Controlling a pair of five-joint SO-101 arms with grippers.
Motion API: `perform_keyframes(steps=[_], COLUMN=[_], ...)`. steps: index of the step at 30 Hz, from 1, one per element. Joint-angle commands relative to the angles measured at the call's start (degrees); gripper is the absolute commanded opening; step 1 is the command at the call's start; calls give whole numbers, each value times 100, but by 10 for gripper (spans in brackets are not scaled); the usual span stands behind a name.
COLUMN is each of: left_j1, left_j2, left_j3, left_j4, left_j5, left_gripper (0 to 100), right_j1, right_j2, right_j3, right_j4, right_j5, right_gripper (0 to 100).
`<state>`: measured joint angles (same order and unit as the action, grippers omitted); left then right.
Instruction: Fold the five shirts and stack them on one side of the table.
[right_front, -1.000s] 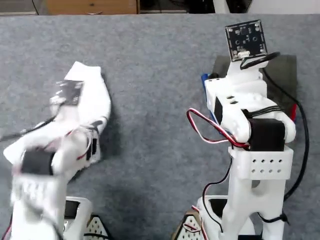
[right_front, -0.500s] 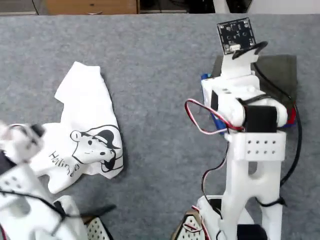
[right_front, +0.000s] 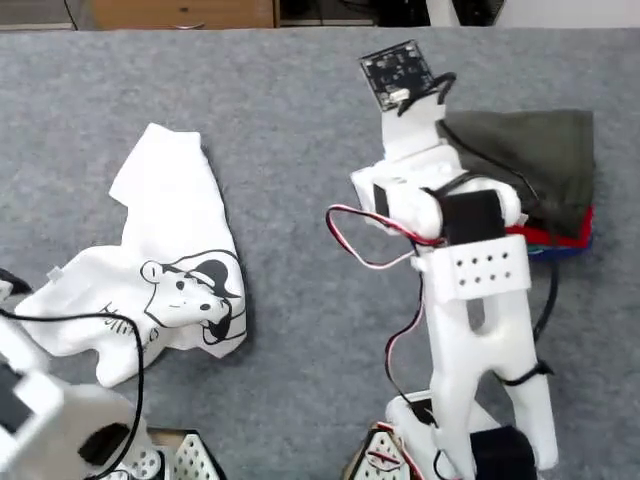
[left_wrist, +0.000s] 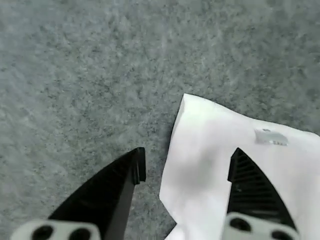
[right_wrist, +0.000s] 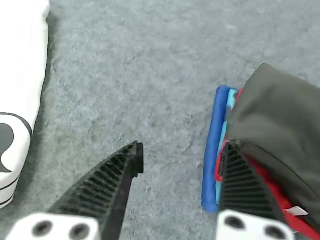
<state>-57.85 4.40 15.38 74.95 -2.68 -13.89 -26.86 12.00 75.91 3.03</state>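
left pincer (left_wrist: 187, 167) jaws spread, arm folded near base; right pincer (right_wrist: 182, 155) jaws spread, arm stretched forward.

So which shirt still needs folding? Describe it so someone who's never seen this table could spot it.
Start from the grey table: a folded stack with a dark olive top sits on one side. Across from it, lying alone and rumpled, is the white shirt. It is the only white one, and it bears a black cartoon animal drawing.
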Motion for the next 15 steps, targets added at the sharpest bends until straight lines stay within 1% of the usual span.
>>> perform_keyframes(steps=[1, 5, 9, 15], left_j1=[114, 158, 132, 185], left_j2=[576, 1156, 1622, 1807], left_j3=[-642, -1108, -1415, -1565], left_j4=[44, 35, -202, -220], left_j5=[-9, 211, 229, 229], left_gripper=[274, 253, 236, 235], right_j1=[-57, -57, -57, -57], right_j2=[57, 101, 110, 110], right_j3=[-40, -40, -22, -13], right_j4=[-26, -18, 9, -26], right_j5=[35, 35, 35, 35], right_gripper=[250, 250, 250, 250])
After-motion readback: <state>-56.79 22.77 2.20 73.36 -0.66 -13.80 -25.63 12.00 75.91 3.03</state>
